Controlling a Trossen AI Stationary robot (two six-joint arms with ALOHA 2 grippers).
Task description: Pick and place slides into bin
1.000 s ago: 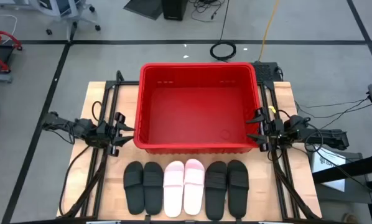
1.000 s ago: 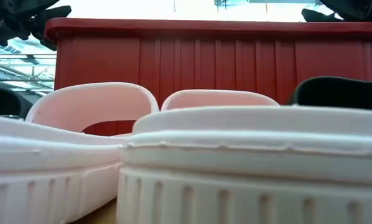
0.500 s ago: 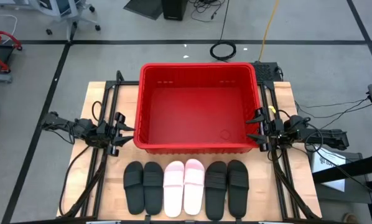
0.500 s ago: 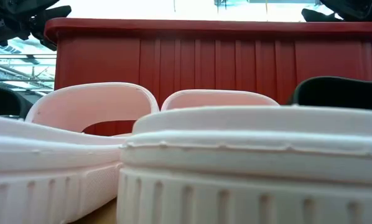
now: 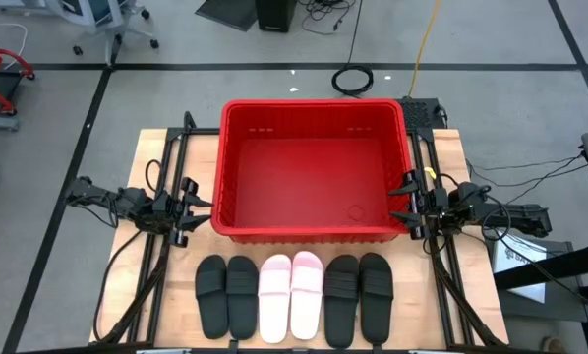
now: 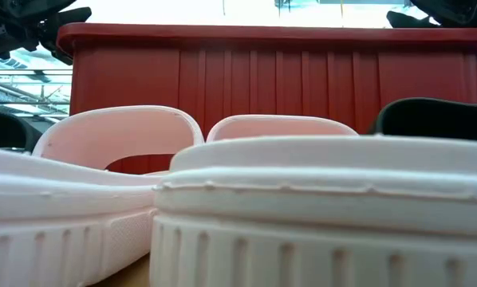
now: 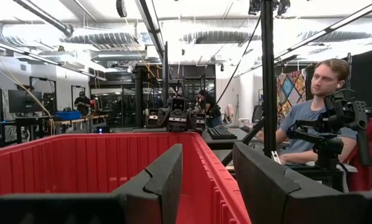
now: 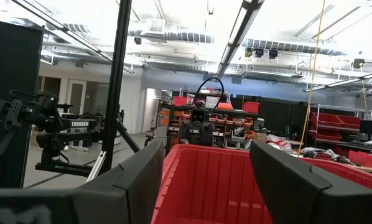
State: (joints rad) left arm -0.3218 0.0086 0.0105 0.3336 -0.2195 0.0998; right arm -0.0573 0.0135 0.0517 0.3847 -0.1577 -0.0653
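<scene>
My left pincer [image 5: 198,208] and right pincer [image 5: 401,200] hang spread and empty, flanking the bin [image 5: 237,167]. All six slides [image 5: 293,296] lie packed before the bin; reaching one, I risk snagging its neighbour.

wooden table [image 5: 163,147], coiled cable [image 5: 353,80], seated person [image 7: 310,127]

You had six open-toe slides [image 5: 292,296] flat in a row, black pairs flanking the pink pair, just beside the empty red plastic bin [image 5: 314,231].
</scene>
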